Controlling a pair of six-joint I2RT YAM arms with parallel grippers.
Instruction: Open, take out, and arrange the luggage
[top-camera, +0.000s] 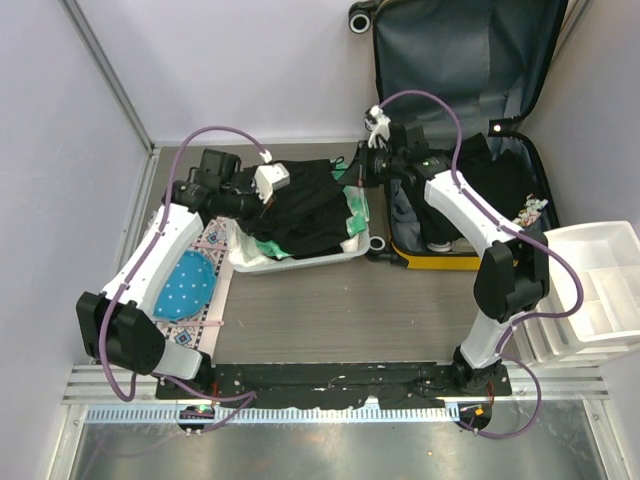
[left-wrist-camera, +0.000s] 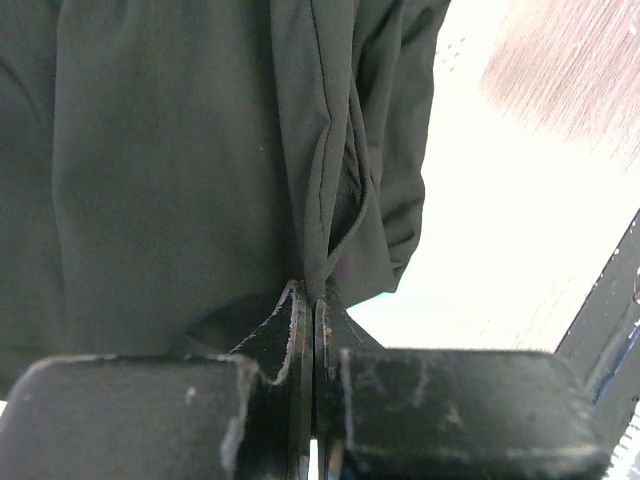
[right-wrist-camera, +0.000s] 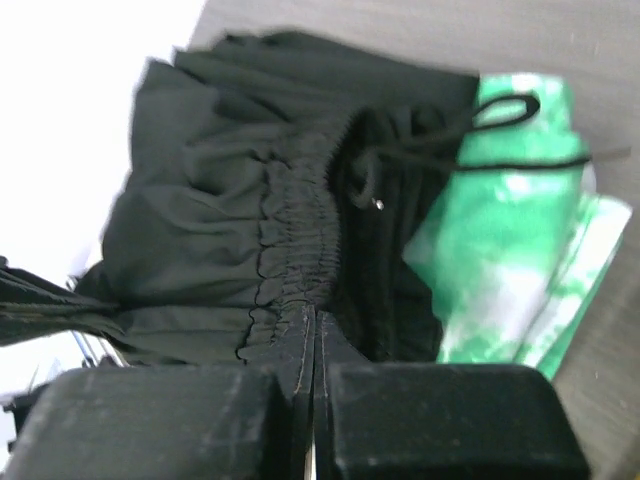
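Observation:
The yellow luggage lies open at the back right, its grey-lined lid upright against the wall and clothes still inside. A black garment is heaped over the white basket. My left gripper is over the basket's left side. In the left wrist view it is shut on a fold of the black garment. My right gripper is at the garment's right end. In the right wrist view it is shut on the gathered elastic waistband.
A green and white garment lies under the black one in the basket. White drawer bins stand at the right edge. A blue dotted item rests on a patterned cloth at the left. Walls close in left and behind.

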